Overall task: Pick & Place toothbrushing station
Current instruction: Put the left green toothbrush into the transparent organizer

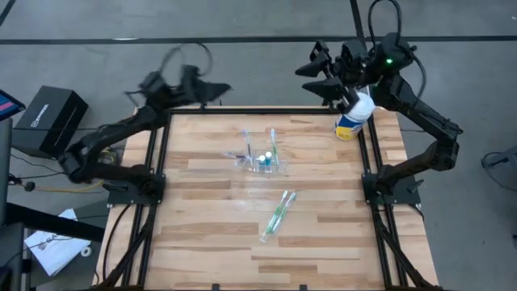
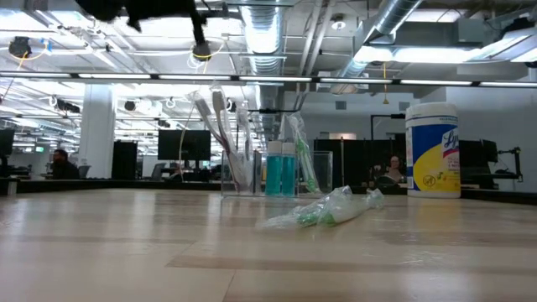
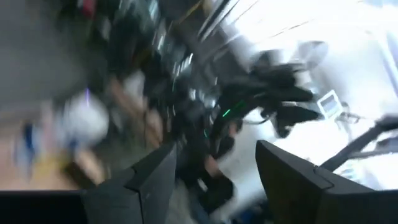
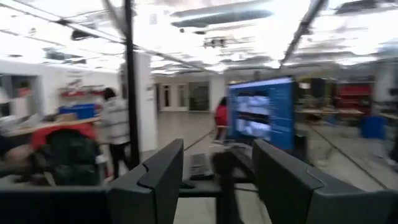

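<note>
A small clear cup (image 1: 260, 160) stands on the table's far middle, holding thin toothbrushes (image 1: 273, 145) and two blue tubes with white caps (image 1: 265, 159); in the low view the cup (image 2: 260, 172) stands upright. Green toothbrushes in a clear wrapper (image 1: 277, 213) lie on the table nearer the middle, also in the low view (image 2: 323, 210). My left gripper (image 1: 216, 89) is open and empty above the table's far left edge. My right gripper (image 1: 313, 77) is open and empty above the far right edge.
A yellow-and-blue canister with a white lid (image 1: 354, 115) stands at the table's far right corner, below my right arm; it shows in the low view (image 2: 433, 151). A black box (image 1: 48, 120) sits off the table's left. People show in the room behind.
</note>
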